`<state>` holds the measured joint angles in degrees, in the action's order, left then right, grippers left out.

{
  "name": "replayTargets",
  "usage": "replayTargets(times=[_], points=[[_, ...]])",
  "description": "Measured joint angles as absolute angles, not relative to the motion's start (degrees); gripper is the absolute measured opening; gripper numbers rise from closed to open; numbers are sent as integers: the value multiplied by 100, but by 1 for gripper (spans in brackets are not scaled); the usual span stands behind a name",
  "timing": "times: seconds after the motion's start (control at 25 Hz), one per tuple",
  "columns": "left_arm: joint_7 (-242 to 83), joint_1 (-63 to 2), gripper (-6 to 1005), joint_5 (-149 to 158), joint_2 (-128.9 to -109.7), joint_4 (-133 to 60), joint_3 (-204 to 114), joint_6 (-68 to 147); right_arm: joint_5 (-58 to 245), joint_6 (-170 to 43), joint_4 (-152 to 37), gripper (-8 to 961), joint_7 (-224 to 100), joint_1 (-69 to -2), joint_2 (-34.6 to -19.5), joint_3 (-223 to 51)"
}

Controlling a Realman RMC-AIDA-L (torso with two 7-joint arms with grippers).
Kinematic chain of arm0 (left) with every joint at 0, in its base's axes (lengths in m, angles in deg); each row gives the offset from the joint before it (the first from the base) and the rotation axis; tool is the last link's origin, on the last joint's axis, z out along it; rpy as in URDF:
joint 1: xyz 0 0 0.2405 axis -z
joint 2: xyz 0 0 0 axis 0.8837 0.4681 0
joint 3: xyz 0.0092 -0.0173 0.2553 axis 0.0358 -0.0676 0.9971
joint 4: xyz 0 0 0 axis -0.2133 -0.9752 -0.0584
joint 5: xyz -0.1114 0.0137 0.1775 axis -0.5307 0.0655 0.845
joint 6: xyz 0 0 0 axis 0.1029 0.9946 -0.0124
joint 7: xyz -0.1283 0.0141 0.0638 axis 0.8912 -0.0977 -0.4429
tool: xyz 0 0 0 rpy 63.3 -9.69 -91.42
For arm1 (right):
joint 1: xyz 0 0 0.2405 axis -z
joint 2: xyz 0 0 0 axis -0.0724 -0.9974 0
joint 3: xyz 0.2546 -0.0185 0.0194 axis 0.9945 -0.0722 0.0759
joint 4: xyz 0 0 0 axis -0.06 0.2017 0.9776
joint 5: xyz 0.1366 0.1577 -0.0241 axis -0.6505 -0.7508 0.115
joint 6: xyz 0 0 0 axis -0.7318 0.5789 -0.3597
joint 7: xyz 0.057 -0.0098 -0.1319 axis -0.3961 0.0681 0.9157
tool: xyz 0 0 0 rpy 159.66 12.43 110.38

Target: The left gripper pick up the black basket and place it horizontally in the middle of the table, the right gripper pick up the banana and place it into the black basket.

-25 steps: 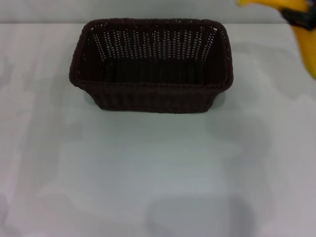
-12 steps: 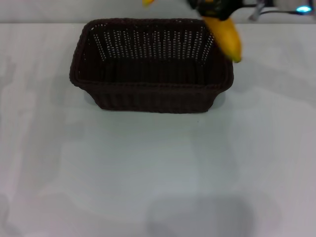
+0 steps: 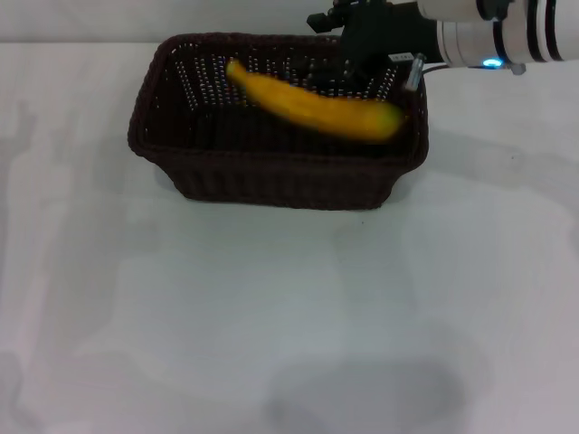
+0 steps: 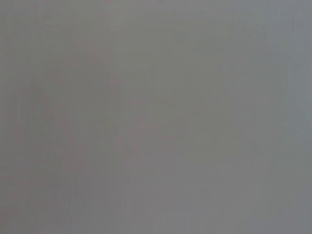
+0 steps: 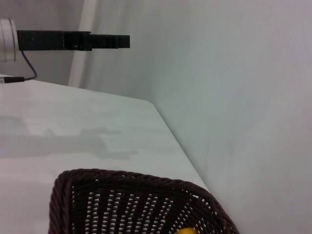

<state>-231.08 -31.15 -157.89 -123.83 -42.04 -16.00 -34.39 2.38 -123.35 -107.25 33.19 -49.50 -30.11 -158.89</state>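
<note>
Yellow banana (image 3: 312, 108) in a dark brown woven basket (image 3: 271, 176) on a white table (image 3: 271, 316).

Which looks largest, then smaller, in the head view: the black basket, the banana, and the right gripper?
1. The black basket looks largest.
2. The banana, over the basket's inside, is shorter than the basket.
3. The right gripper, at the basket's far rim, shows the least, but it is only partly seen, so this place is unsure.

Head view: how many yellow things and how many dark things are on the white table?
Yellow: 1, the curved yellow banana, over the basket's opening.
Dark: 1, the rectangular dark woven wicker basket.
Total: 2 on the plain white table.
</note>
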Motion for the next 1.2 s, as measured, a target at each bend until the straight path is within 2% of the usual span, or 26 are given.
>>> replayTargets(times=[0.12, 0.4, 0.6, 0.8, 1.2], points=[[-23107, -3108, 875, -15785, -12383, -4202, -1598, -3460, 17, -12313, -10790, 536, 3339, -4804, -3009, -15861], [-23189, -3099, 875, -15763, -12384, -4140, -1578, -3472, -2007, -12272, -10984, 708, 4121, -3834, -2985, -14969], [-23364, -3131, 875, -15702, -12396, -4132, -1546, -3486, -4338, -13238, -10015, 861, 5458, -3250, -2964, -13893], [-23453, -3114, 875, -15727, -12399, -4074, -1542, -3462, -5506, -14371, -8336, 861, 6864, -3127, -2933, -12303], [-23450, -3074, 875, -15745, -12399, -4060, -1554, -3416, -5554, -13428, -7166, 861, 9524, -3165, -2934, -10431]])
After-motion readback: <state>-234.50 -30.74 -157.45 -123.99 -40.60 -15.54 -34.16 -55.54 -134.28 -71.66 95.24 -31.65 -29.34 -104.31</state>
